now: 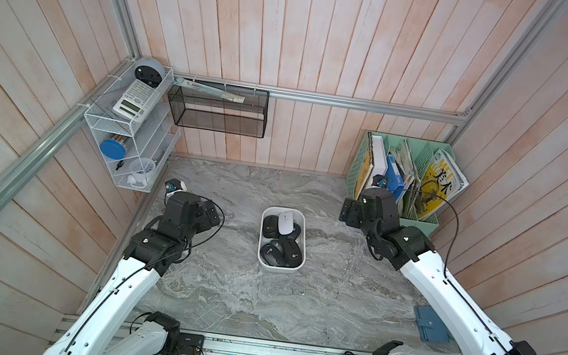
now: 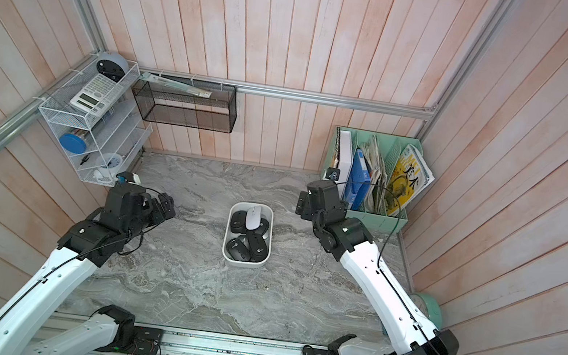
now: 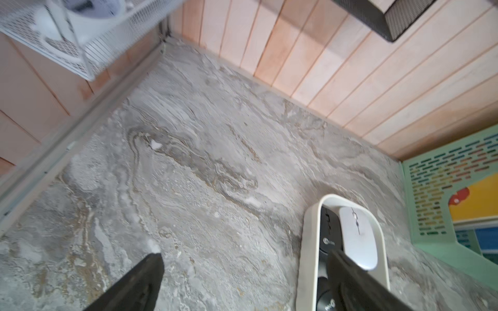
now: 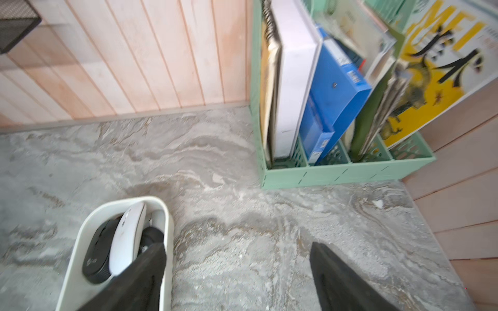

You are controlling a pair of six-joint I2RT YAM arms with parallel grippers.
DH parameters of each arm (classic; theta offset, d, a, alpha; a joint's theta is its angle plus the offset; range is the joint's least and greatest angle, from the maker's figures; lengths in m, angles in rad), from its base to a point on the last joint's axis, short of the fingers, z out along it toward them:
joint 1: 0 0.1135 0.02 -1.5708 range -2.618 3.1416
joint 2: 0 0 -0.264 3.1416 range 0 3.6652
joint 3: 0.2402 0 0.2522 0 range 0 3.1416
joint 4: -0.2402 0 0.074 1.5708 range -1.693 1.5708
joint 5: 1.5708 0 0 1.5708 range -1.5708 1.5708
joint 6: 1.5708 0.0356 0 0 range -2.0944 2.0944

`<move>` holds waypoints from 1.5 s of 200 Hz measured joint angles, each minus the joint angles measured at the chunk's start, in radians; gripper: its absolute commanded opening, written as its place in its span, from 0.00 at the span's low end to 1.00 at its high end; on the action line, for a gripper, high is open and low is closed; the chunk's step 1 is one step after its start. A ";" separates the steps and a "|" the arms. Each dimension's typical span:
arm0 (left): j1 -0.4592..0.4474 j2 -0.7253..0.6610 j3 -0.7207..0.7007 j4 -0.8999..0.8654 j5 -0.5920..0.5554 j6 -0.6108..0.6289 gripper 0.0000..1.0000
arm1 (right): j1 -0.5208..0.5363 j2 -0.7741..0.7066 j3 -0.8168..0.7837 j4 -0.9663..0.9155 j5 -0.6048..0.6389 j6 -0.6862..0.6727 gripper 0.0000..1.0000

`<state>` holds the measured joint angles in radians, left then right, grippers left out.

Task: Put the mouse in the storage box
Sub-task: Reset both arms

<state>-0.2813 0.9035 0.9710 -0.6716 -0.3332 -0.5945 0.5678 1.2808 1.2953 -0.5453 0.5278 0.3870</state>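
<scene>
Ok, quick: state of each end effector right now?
Left end effector: open, holding nothing.
Right end effector: open, holding nothing.

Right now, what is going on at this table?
Nothing is held. The white storage box in the middle of the table holds several black mice with a white mouse on top. The left fingers and right fingers stand open and empty, one arm on each side of the box.

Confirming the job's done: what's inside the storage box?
A white mouse lies on top of several black mice in the storage box. The box's floor and anything under the pile are covered.
</scene>
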 measured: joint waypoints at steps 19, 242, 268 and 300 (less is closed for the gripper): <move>0.000 -0.044 -0.043 0.040 -0.067 0.011 1.00 | 0.000 -0.002 -0.043 0.055 0.040 -0.016 0.98; 0.203 0.665 -0.737 1.780 -0.138 0.508 1.00 | -0.239 -0.095 -0.638 0.764 -0.192 -0.175 0.98; 0.204 0.666 -0.699 1.756 -0.120 0.515 1.00 | -0.240 -0.066 -0.652 0.808 -0.215 -0.190 0.98; 0.204 0.665 -0.632 1.708 -0.114 0.517 1.00 | -0.240 -0.007 -0.652 0.851 -0.250 -0.189 0.98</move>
<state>-0.0769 1.5688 0.3386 1.0367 -0.4469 -0.0776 0.3283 1.2736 0.6437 0.3061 0.2779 0.1978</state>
